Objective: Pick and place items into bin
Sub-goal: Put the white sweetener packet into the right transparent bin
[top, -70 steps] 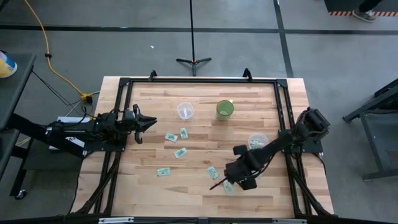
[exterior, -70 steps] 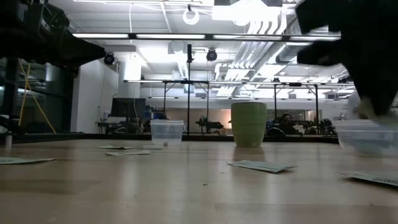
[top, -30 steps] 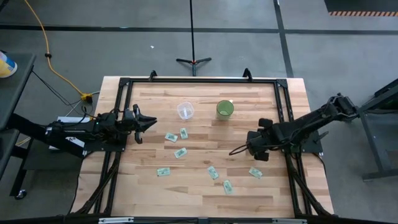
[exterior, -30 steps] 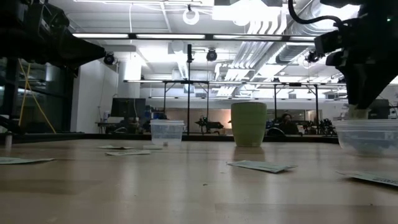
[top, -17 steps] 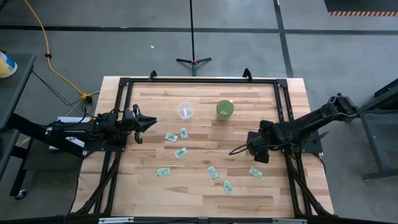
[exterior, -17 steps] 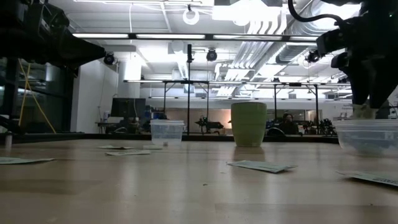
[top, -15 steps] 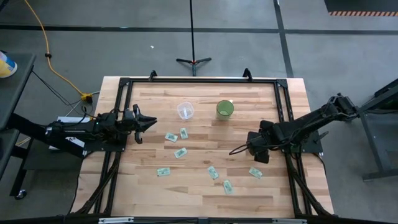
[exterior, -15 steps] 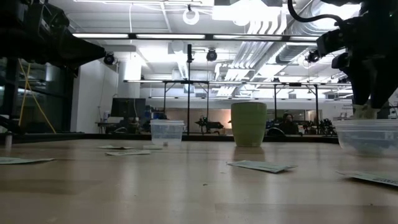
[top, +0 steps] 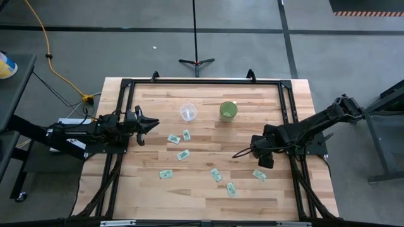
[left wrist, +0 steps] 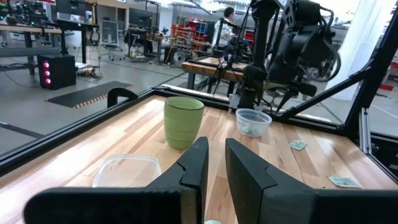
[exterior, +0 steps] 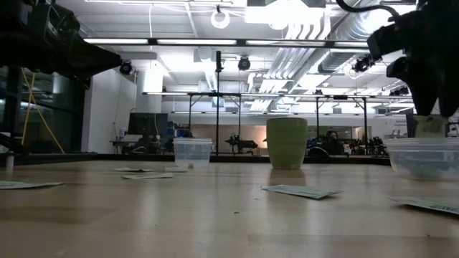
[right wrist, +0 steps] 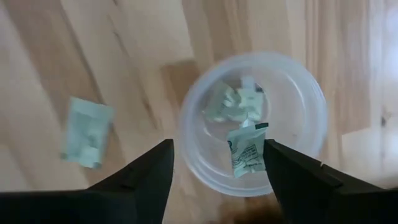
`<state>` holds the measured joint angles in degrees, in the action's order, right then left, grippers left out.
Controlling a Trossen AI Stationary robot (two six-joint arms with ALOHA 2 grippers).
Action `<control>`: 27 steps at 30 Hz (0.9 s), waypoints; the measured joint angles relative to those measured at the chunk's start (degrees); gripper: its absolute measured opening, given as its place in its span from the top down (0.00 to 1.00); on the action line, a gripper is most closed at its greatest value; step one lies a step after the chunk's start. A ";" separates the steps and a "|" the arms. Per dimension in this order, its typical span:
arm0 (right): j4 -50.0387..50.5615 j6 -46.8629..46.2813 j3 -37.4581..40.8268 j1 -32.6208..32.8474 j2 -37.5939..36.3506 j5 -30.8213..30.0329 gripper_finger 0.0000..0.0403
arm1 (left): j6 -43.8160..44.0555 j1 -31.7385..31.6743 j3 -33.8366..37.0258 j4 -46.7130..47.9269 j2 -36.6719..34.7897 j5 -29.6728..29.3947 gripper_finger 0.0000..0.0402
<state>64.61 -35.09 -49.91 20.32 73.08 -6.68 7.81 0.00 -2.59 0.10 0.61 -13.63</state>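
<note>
Right wrist view: right hand (right wrist: 214, 165) spread wide over the clear bowl (right wrist: 252, 121); one packet (right wrist: 245, 152) seemingly dropping in; another (right wrist: 86, 132) on the surface; left hand (top: 149, 123) narrow, empty.

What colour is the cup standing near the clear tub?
The cup is pale green, clearest in the left wrist view.

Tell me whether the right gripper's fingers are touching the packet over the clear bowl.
One is. In the right wrist view, the packet hangs between the open fingers with a clear gap only on the left, above the clear bowl.
</note>
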 joint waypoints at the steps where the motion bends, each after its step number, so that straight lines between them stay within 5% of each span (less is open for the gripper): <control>1: 0.01 -0.36 -0.44 0.11 0.00 -0.38 0.41 | 0.00 0.00 0.00 0.00 0.00 0.00 0.77; 19: 0.01 -1.83 -0.83 -0.44 0.00 -0.85 0.41 | 0.00 0.00 0.00 0.00 0.00 0.00 0.77; 27: 0.92 9.52 -0.78 -0.39 0.02 -0.74 0.39 | 0.00 0.00 0.00 0.00 -0.01 0.00 0.77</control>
<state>65.53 -25.57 -50.70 19.92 73.10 -7.41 7.81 -0.01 -2.59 0.10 0.61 -13.63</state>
